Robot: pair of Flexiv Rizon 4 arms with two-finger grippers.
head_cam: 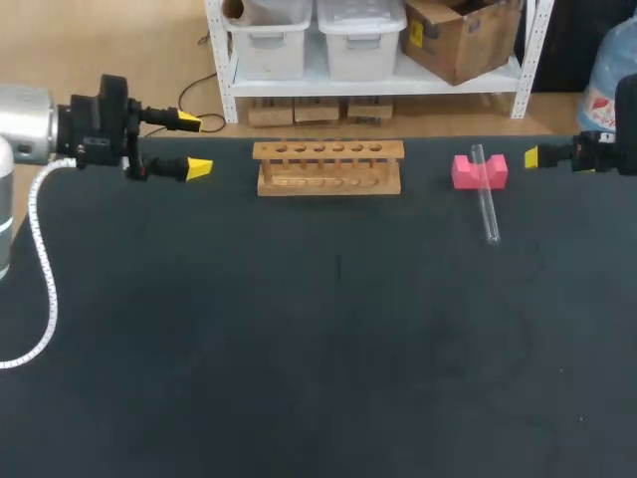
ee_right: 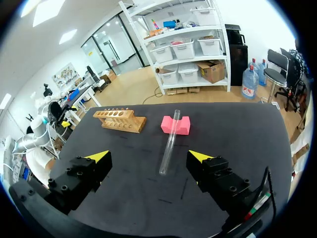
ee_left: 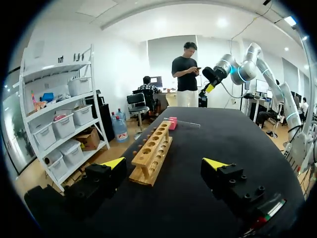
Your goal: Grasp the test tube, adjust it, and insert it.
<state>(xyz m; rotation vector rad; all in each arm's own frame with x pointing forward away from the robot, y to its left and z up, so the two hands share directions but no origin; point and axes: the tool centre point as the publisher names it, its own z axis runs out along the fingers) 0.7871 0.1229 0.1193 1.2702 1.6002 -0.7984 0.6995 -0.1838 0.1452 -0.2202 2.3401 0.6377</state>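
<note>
Across the pink block [head_cam: 464, 171] the test tube [head_cam: 486, 197] lies untouched; left gripper [head_cam: 195, 144] and right gripper [ee_right: 148, 157] stand spread and empty, so grasping, adjusting and insertion into the wooden rack [head_cam: 328, 166] all remain.

The table [head_cam: 299, 349] was a plain matt black throughout. The rack [head_cam: 328, 166], toward 12 o'clock on the table, was pale honey-coloured wood, and a row of dark round holes patterned its top. The block [head_cam: 466, 171], toward 2 o'clock, was a uniform bright pink. The tube [head_cam: 487, 204] was clear and colourless, and the black table showed through it. The left gripper [head_cam: 195, 144], at 10 o'clock, was black with bright yellow tips. The right gripper [ee_right: 148, 156] had the same colours. The left arm [head_cam: 25, 121] was silver, and its cable [head_cam: 45, 269] was white and finely ribbed.
</note>
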